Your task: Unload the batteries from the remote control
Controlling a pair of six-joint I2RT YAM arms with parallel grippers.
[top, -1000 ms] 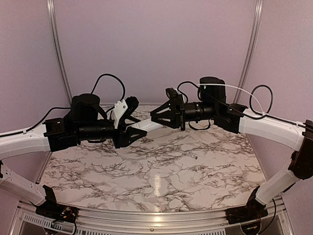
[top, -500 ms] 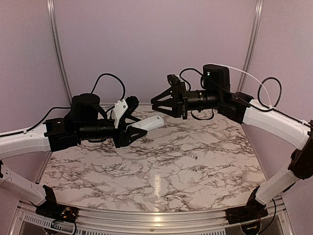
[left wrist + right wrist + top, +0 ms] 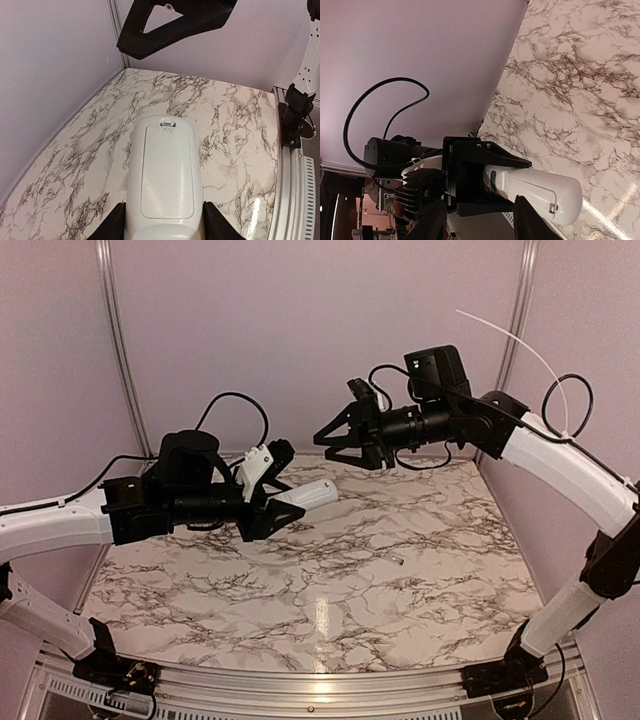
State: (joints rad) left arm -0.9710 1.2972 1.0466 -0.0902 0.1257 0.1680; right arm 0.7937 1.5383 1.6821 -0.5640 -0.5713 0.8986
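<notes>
Marble-pattern table [image 3: 330,590]: white, grey veins.
Walls [image 3: 300,330]: plain lilac.
Remote [image 3: 308,495]: in the air above table, back cover closed.
Left gripper [image 3: 280,492]: clamped on remote.
Right gripper [image 3: 325,440]: fingers apart, raised beyond remote.

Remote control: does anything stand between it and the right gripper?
Nothing visible: only open air separates the open right gripper from the remote held by the left gripper. The closed back cover hides the batteries, though.
</notes>
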